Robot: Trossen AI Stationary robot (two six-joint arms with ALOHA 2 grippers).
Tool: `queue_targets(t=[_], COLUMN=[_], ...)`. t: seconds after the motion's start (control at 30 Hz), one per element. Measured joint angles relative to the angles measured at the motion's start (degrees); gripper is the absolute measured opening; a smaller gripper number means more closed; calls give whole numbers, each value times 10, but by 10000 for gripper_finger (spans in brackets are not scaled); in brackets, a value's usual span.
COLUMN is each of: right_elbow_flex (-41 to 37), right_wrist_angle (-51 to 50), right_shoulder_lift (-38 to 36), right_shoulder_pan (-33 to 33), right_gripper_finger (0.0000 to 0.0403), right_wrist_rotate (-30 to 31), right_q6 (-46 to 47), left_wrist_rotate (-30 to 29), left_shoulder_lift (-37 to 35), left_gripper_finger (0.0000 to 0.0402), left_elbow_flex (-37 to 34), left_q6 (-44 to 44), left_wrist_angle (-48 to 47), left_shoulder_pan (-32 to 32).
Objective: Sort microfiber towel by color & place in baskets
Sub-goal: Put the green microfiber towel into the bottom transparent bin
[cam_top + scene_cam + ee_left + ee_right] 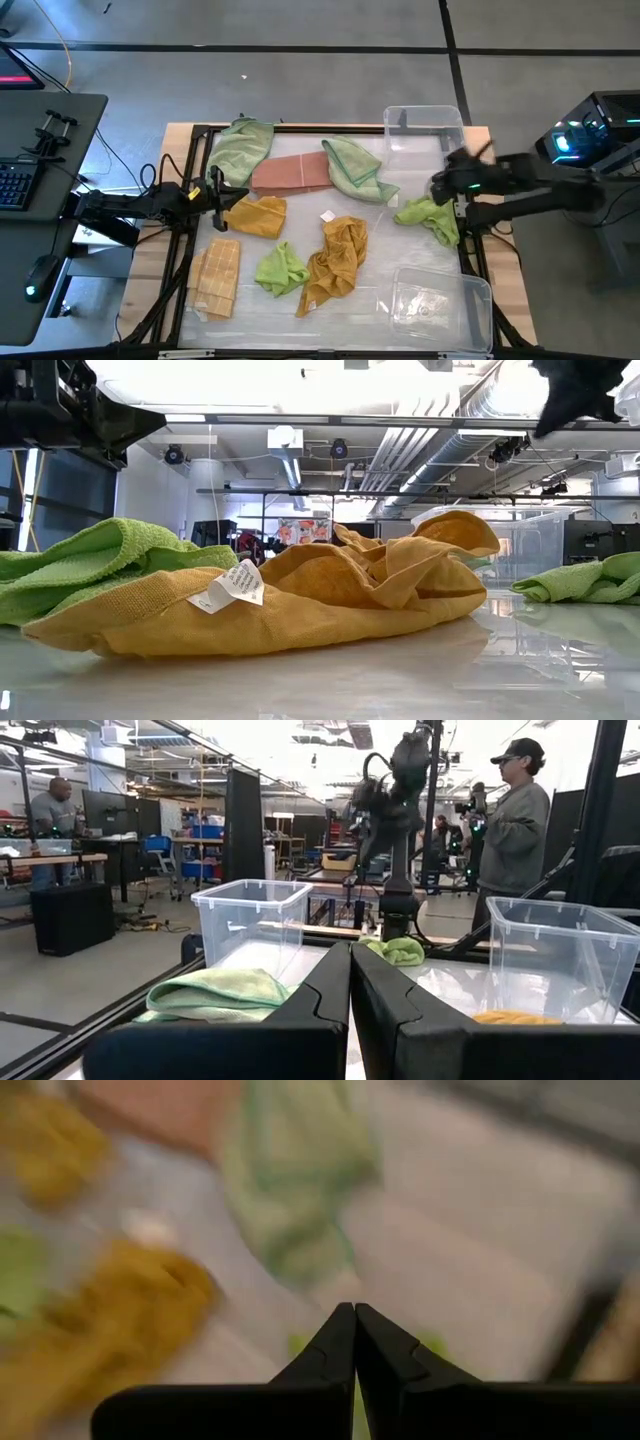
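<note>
Towels (300, 215) scattered across middle of surface (178, 135). Two baskets at right side: one (424, 133) at far corner, one (440, 300) at near corner, one further towel (430, 215) lying between them. Left pincer (218, 190) at left edge, right pincer (440, 185) over right edge.

No text can be read anywhere; the clearest label is a small white tag (228, 588) sewn to the yellow towel (300, 610) at lower centre-left of the low view, carrying faint grey print too small to make out; another tag (327, 216) shows as a blank white speck near the middle of the high view.
</note>
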Motion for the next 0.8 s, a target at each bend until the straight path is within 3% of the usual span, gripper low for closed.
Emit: queue_targets(t=[0.13, 0.3, 0.57, 0.8], right_elbow_flex=[-1, -39, -102, -163], right_wrist_angle=[-56, -50, -23, 62], right_shoulder_lift=[100, 165, 194, 221], right_shoulder_pan=[-19, -42, -96, -132], right_gripper_finger=[16, 90, 207, 222], right_wrist_rotate=[-97, -195, -187, -165], right_q6=[29, 5, 1, -44], left_wrist_rotate=[0, 0, 0, 0], left_shoulder_lift=[0, 0, 0, 0], left_gripper_finger=[0, 0, 0, 0], left_elbow_flex=[0, 0, 0, 0], left_q6=[0, 0, -2, -11], left_wrist_angle=[-1, -1, -1, 1], left_shoulder_pan=[0, 0, 0, 0])
